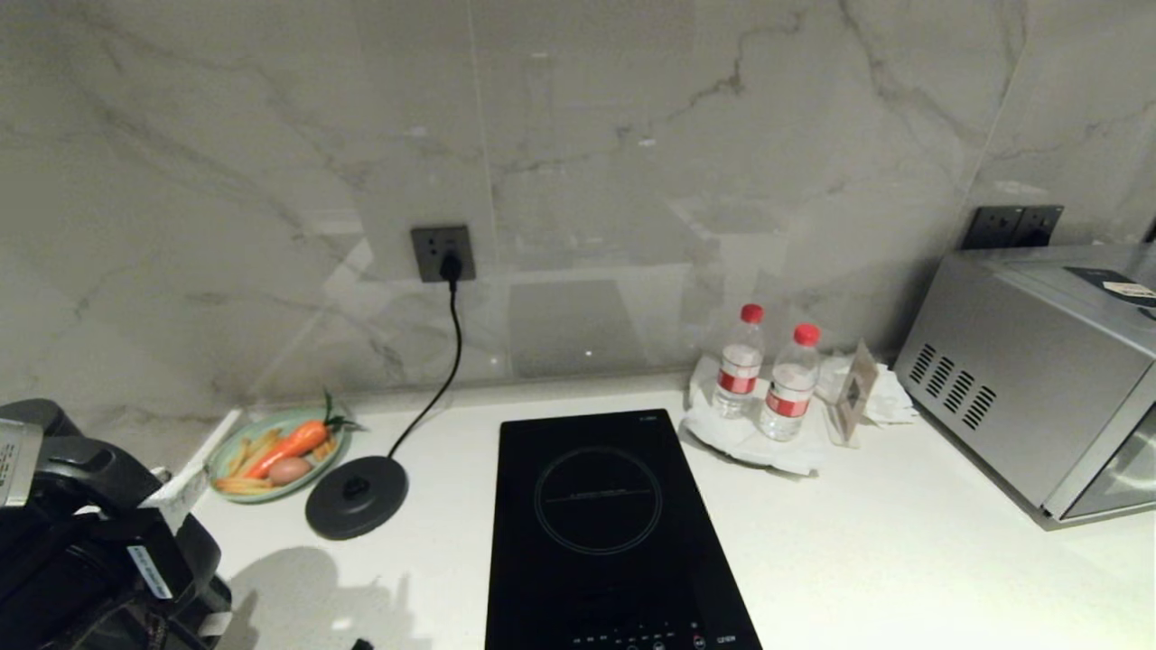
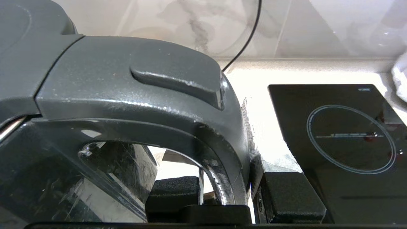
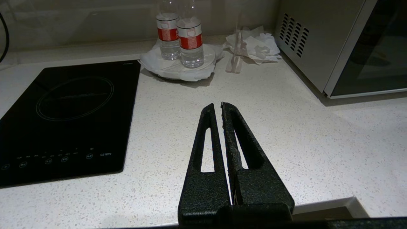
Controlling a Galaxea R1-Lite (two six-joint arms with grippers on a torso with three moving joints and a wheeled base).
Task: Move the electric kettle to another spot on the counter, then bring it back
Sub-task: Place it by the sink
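The dark grey electric kettle (image 1: 86, 469) is at the near left corner of the head view, off its base. In the left wrist view its curved loop handle (image 2: 152, 92) fills most of the picture. My left gripper (image 2: 229, 195) is shut on that handle, with one black finger (image 2: 173, 190) inside the loop and the other outside it. The white speckled counter (image 1: 903, 560) stretches to the right. My right gripper (image 3: 219, 106) hangs shut and empty over the counter's front edge (image 3: 324, 206), outside the head view.
The flat black base disc (image 1: 357, 496) with its cord lies right of the kettle, near a plate of vegetables (image 1: 275, 451). A black hob (image 1: 614, 533) sits mid-counter. Two water bottles (image 1: 763, 379) and a microwave (image 1: 1039, 379) stand to the right.
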